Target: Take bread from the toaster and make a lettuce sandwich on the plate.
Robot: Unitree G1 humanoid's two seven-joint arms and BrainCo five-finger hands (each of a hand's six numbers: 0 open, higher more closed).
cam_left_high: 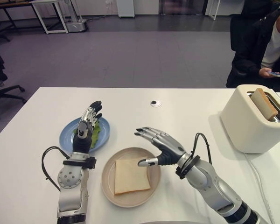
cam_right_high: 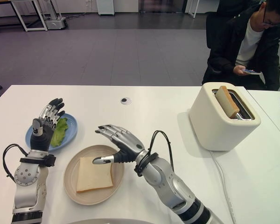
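White table: cream box toaster at 2 o'clock, a browned slice upright in its slot. Round beige plate at 6 o'clock bears a white bread slice. Small blue plate at 9 o'clock holds green lettuce. Left hand, fingers extended, empty, stands over the lettuce. Right hand, spread, empty, hovers at the beige plate's right rim. Recommended: pinch the leaf's edge and lay it flat on the bread.

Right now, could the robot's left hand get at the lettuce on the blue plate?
Probably yes: the open left hand is well above the lettuce on the blue plate, with nothing visible between them.
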